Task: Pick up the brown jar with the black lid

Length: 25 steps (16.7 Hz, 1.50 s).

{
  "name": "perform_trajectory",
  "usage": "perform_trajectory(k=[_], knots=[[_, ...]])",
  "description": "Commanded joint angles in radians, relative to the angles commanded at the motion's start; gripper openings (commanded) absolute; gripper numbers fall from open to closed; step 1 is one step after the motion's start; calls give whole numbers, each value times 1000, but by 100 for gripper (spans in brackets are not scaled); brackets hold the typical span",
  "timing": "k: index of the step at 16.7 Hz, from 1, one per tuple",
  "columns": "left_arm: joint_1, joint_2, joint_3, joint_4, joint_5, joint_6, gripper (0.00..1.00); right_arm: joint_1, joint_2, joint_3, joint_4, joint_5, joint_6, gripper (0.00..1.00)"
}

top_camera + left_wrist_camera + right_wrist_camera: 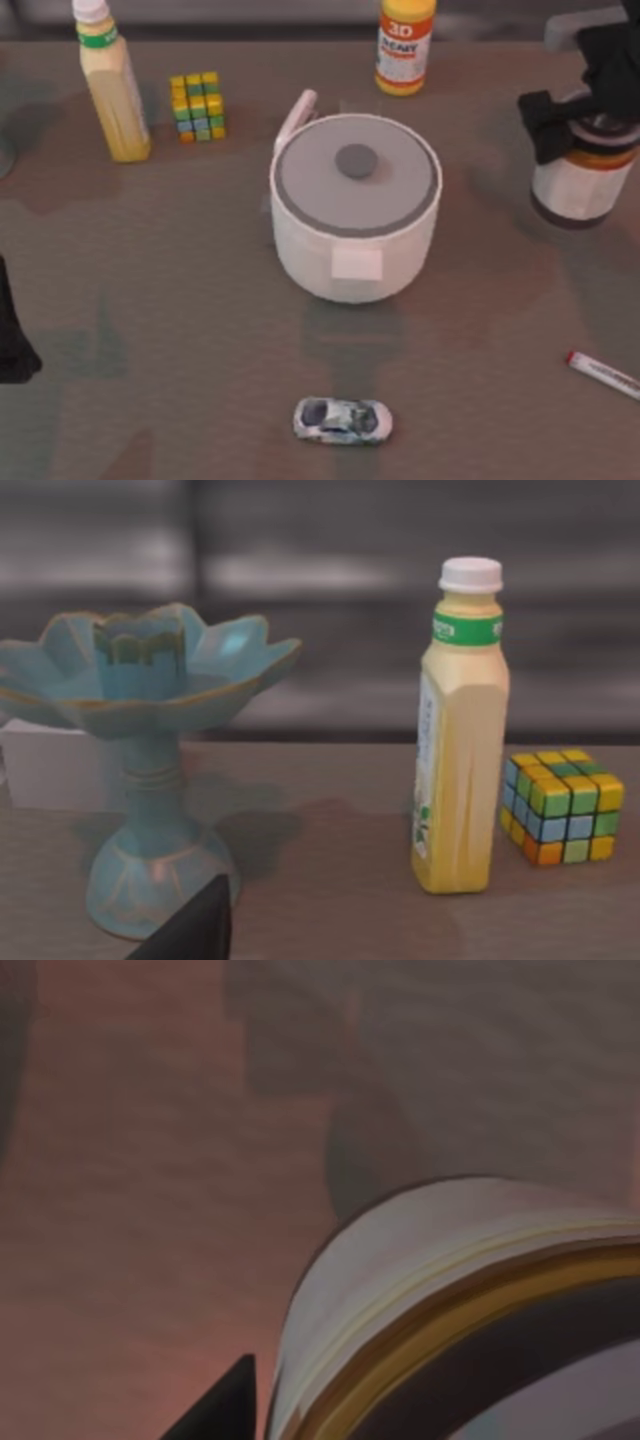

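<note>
Right gripper (580, 105) sits over the brown jar (583, 185) near the table's (150, 300) right edge; finger state unclear. Jar looks rigid, smooth, slippery: grip below the black lid (605, 125). Left arm parked.

- Your biggest obstacle is the white pot (355, 235) with its grey lid (356, 175), standing mid-table (150, 300); you pass around it or above it.
- Between the pot and the brown jar (583, 180) at the right edge you have an open lane of bare table.
- Above the jar there is no room: the right gripper (580, 105) sits over its top.
- The far edge is crowded by the orange bottle (404, 45), the colour cube (197, 105) and the yellow bottle (112, 85).
- A blue pedestal dish (145, 780) stands near the far left corner.
- Along the near edge only the toy car (343, 420) and a marker (603, 375) lie low; you can cross freely.
</note>
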Motion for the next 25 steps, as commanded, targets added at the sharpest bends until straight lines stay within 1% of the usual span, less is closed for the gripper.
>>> perform_trajectory(k=[2,4,7,9,13,20,25], knots=[[0,0,0,0,0,0,100,49,-22,-58,46,41,145,0],[0,0,0,0,0,0,100,91,-42,-109,85,76,259,0],[0,0,0,0,0,0,100,131,-61,-156,122,108,351,0],[0,0,0,0,0,0,100,136,-63,-162,127,112,362,0],[0,0,0,0,0,0,100,131,-57,-161,128,109,362,0],[0,0,0,0,0,0,100,131,9,-244,281,111,358,0],[0,0,0,0,0,0,100,131,15,-253,296,111,358,0]])
